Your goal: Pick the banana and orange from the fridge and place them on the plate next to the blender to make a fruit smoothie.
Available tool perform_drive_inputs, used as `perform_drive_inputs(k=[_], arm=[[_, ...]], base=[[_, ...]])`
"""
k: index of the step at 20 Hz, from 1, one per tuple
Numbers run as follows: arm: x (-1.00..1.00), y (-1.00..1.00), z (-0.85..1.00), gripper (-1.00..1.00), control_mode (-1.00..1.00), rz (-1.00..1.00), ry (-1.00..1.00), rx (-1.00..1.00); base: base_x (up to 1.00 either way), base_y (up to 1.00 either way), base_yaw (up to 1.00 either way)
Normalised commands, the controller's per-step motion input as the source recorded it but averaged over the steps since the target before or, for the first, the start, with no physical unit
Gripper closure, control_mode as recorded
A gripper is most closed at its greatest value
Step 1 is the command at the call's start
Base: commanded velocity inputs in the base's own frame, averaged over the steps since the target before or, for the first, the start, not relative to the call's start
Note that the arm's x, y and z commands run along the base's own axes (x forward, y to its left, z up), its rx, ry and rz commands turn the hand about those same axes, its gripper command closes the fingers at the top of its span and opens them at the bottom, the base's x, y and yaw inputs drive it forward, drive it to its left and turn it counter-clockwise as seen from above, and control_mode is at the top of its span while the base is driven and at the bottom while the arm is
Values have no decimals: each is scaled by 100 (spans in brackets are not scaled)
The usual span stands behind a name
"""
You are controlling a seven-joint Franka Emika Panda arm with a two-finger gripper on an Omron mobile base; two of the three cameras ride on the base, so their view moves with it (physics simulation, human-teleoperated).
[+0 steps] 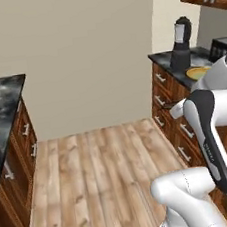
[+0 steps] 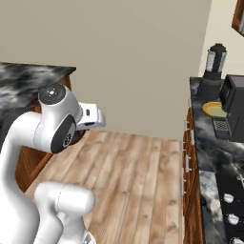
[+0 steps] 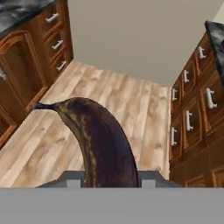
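While the hand view has the banana (image 3: 103, 144) rising from 6 o'clock, stem tip curling toward 9, pinched in the gripper over the wood floor (image 3: 100, 109), the base views don't show the fruit at all. Out from there, the left base view has the arm (image 1: 208, 134) folded at 4 o'clock, elbow up. Blender (image 1: 181, 44) sits on the dark surface (image 1: 166, 58) at 2 o'clock, plate (image 1: 197, 72) just beside it.
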Motion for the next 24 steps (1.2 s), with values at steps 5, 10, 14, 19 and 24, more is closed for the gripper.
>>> perform_drive_inputs(k=[5,10,14,19,24], arm=[[0,0,0,100,100,0,0,0],[0,0,0,100,100,0,0,0],[0,0,0,100,100,0,0,0],[0,0,0,100,100,0,0,0],[0,0,0,100,100,0,0,0]], base=[[100,-2,-49],[95,9,-57],[82,26,-64],[76,60,-68],[67,81,-71]])
